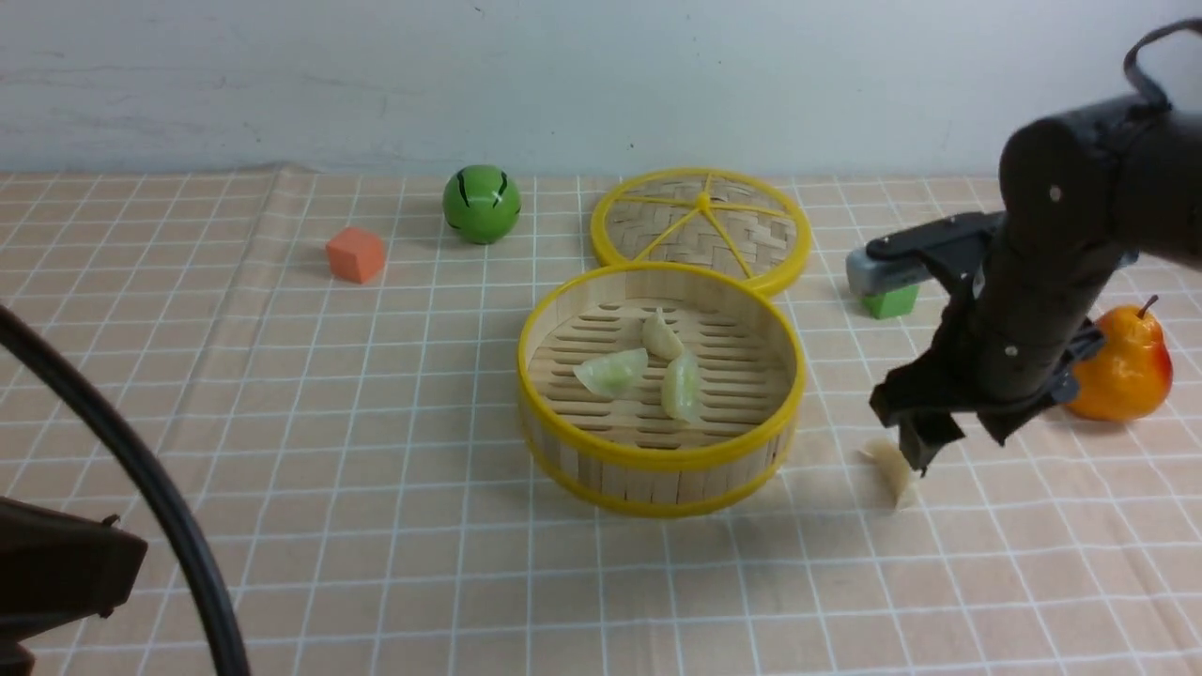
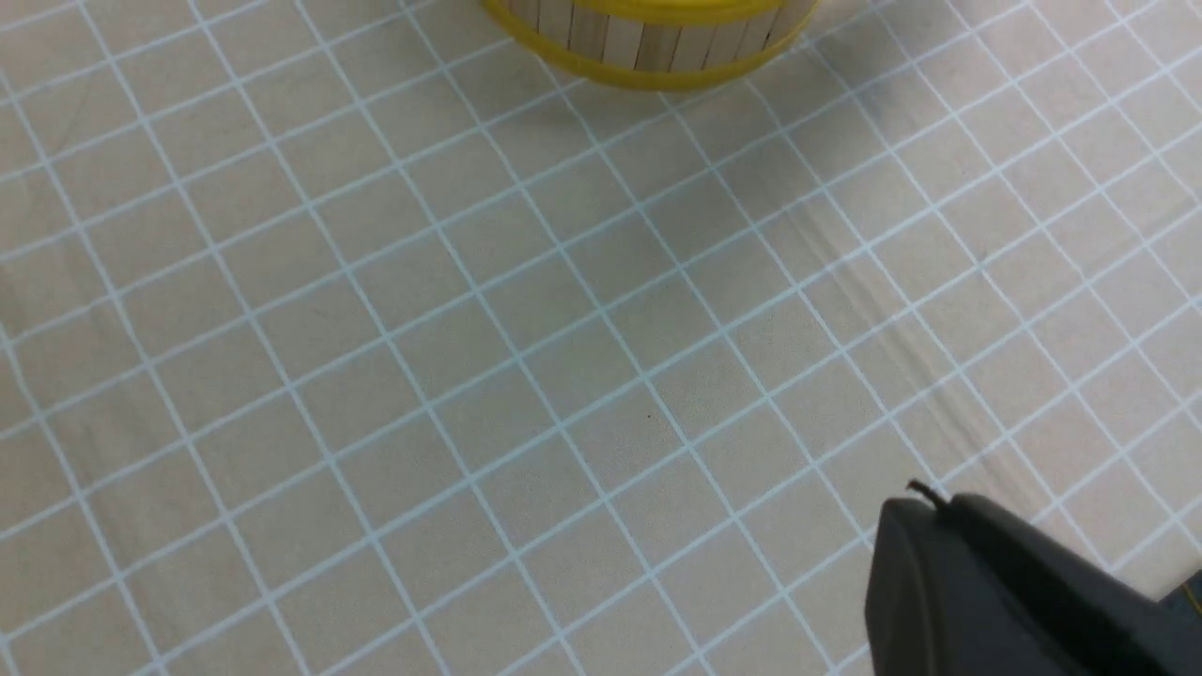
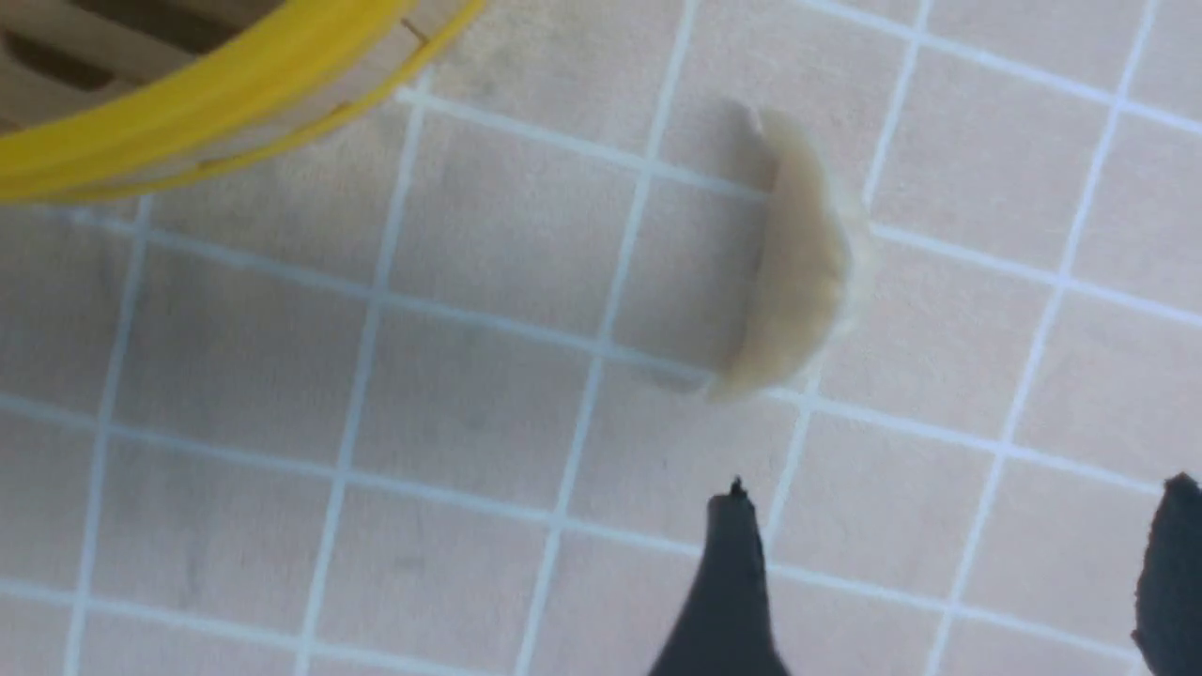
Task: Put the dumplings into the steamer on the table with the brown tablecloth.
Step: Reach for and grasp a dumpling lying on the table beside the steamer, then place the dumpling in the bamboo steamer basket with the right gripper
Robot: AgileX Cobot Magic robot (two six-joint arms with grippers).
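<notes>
A broad stretch of the brown tablecloth [image 1: 376, 451] is lying bare from 6 round to 9 o'clock of the steamer [image 1: 657, 462], and only bare cloth is lying between the steamer's wall and the loose beige dumpling [image 1: 892, 469] at its 4 o'clock. Three dumplings are already resting on the slatted floor: a beige one [image 1: 661, 335] and two pale green ones [image 1: 612, 372] [image 1: 683, 387]. The right arm is being reached in from 3 o'clock, bent steeply downward, and the right gripper [image 1: 953, 432] is being held low over the loose dumpling with its fingers spread wide and nothing between them. In the wrist view the dumpling [image 3: 798, 263] is lying just ahead of the tips, though contact cannot be told. The left gripper [image 1: 56, 573] is being held high at 7 o'clock, well apart from the steamer, jaws pressed together. A woven lid [image 1: 701, 228] is lying flat at 1 o'clock, against the steamer's far rim. A green cube [image 1: 890, 300] at 2 o'clock and an orange pear [image 1: 1122, 361] at 3 o'clock are crowding the right arm's far side, the pear just beside it. A green ball [image 1: 481, 204] and an orange cube [image 1: 356, 254] are sitting clear at 11 and 10 o'clock.
</notes>
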